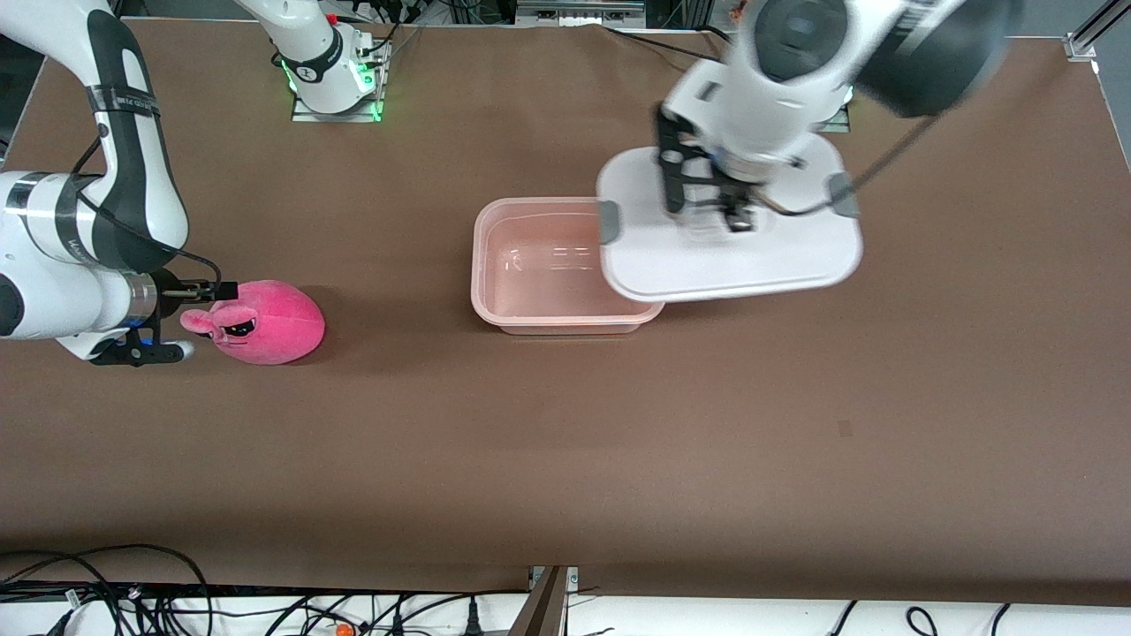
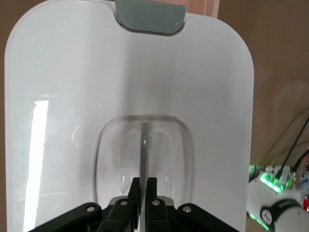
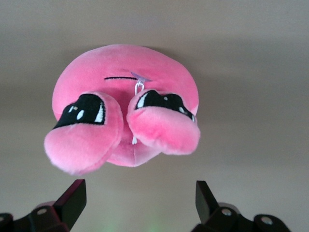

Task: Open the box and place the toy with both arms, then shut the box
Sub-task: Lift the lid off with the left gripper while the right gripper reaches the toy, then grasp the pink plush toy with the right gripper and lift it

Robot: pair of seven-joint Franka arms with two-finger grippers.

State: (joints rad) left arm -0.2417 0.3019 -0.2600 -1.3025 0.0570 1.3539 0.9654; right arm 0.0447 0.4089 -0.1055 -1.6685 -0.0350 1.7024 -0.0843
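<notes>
The box's pink tub (image 1: 548, 265) stands open with nothing inside it, mid-table. Its white lid (image 1: 733, 261) hangs tilted over the tub's end toward the left arm. My left gripper (image 1: 735, 216) is shut on the thin rib of the lid's recessed handle (image 2: 144, 145); in the left wrist view the left gripper (image 2: 144, 186) pinches that rib, with a grey clip (image 2: 149, 17) at the lid's (image 2: 63, 96) end. The pink plush toy (image 1: 269, 322) lies toward the right arm's end. My right gripper (image 1: 196, 320) is open, high above the toy. The toy (image 3: 125, 96) sits well below the right gripper (image 3: 140, 195).
The brown table (image 1: 565, 442) stretches wide between the toy and the tub and toward the front camera. The right arm's base (image 1: 334, 79) with green lights stands at the table's back edge. Black cables (image 1: 106, 592) lie along the near edge.
</notes>
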